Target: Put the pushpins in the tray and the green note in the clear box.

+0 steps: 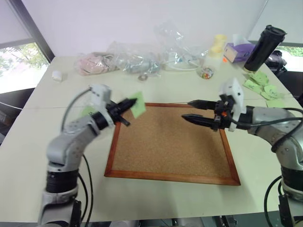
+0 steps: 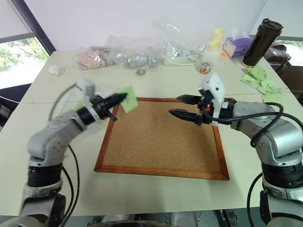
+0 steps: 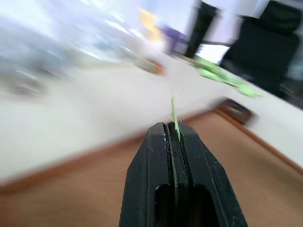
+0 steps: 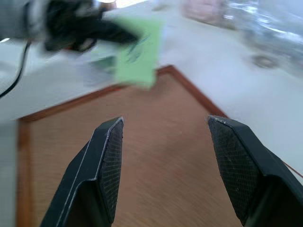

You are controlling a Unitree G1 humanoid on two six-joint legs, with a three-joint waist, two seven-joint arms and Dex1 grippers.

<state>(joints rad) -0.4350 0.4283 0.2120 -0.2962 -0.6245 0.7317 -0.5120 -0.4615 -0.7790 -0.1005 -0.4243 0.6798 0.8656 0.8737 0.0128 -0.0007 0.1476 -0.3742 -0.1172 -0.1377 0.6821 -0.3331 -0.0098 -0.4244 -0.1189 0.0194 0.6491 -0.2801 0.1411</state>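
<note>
While pinched in left jaws (image 1: 127,104), green note (image 1: 138,105) projects beyond.

A wood-framed cork board (image 1: 170,142) lies flat on the pale worktop (image 1: 38,156). Along the far edge sit floppy clear plastic bags (image 1: 137,59), a small clear cup of multicoloured bits (image 1: 207,72), a purple tissue box (image 1: 238,51) and a tall dark tumbler (image 1: 264,47).
</note>
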